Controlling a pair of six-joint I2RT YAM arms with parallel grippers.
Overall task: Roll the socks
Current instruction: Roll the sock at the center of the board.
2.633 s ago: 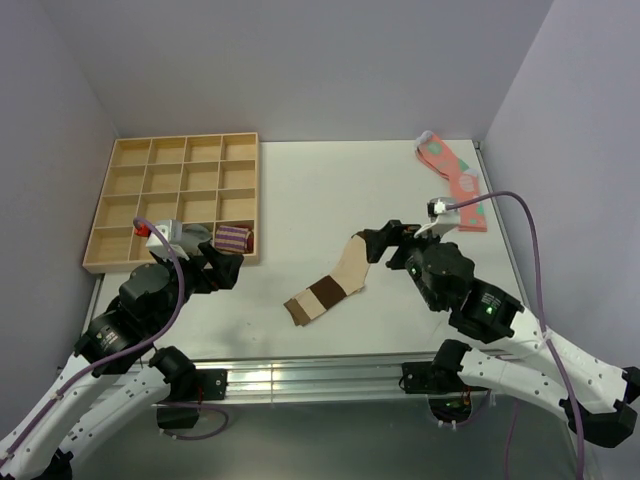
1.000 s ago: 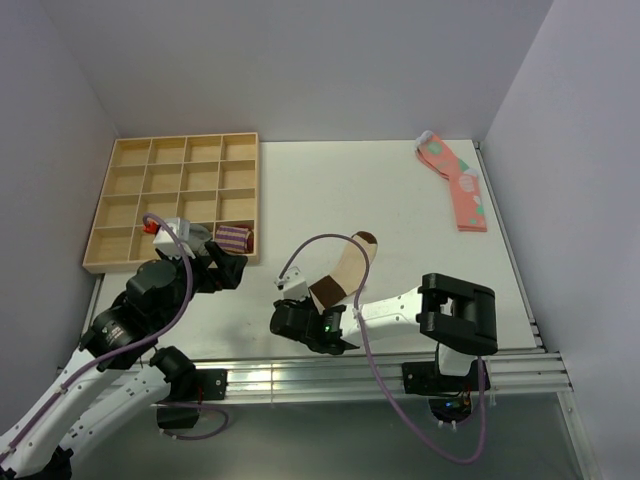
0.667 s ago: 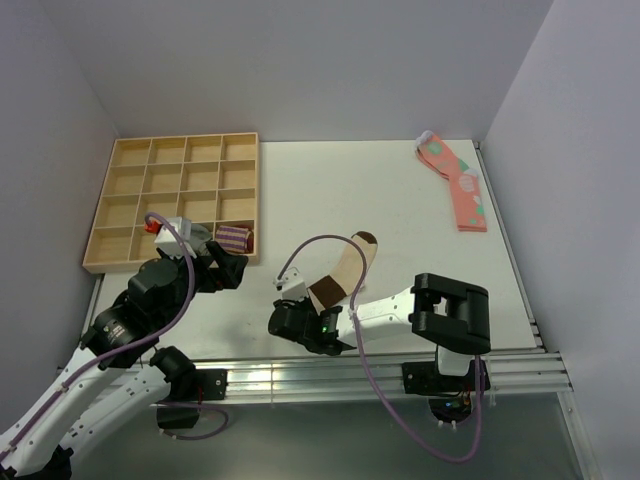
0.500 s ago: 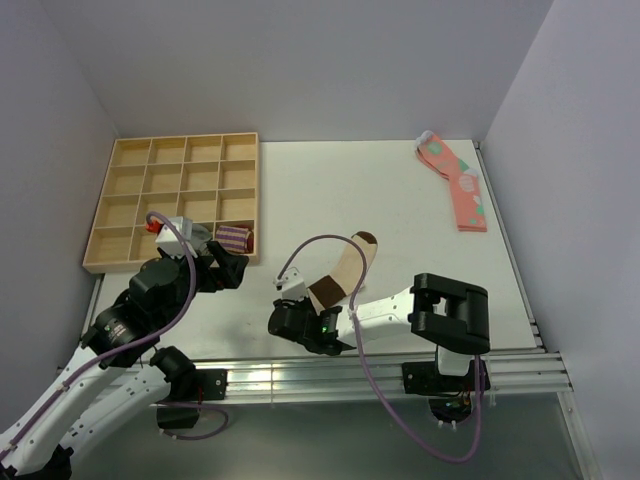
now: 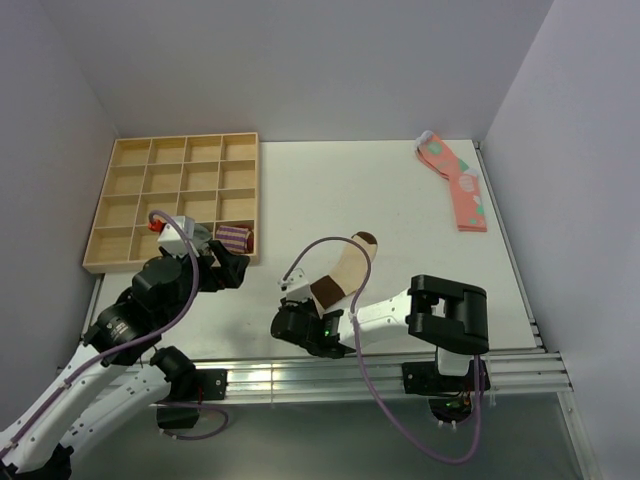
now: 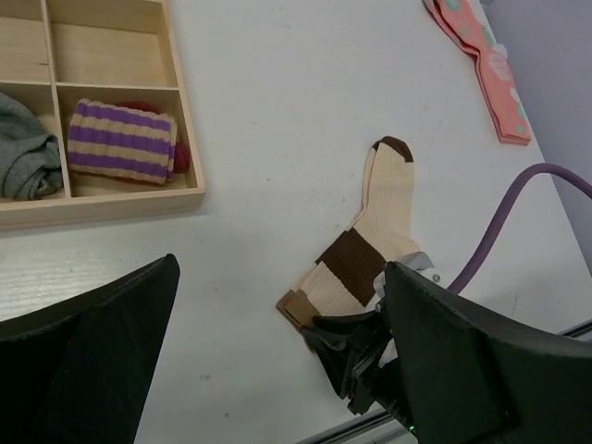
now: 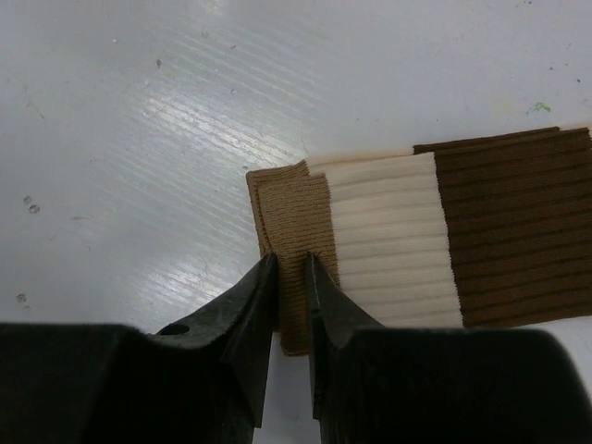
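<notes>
Right gripper is seen pinched onto the tan cuff of the beige socks, which are laid flat near the table's near edge. Both layers should be caught before rolling toeward. Left gripper is spread wide.

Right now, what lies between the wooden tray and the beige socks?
Only bare white table between the tray and socks; the left wrist view shows it clearly.

socks: ribbed knit cloth, matt. desk: smooth white top, slight sheen, fine scuffs. right gripper: matt black plastic. tray at 10 o'clock: bare pale wood. rail at 6 o'clock: brushed metal.
</notes>
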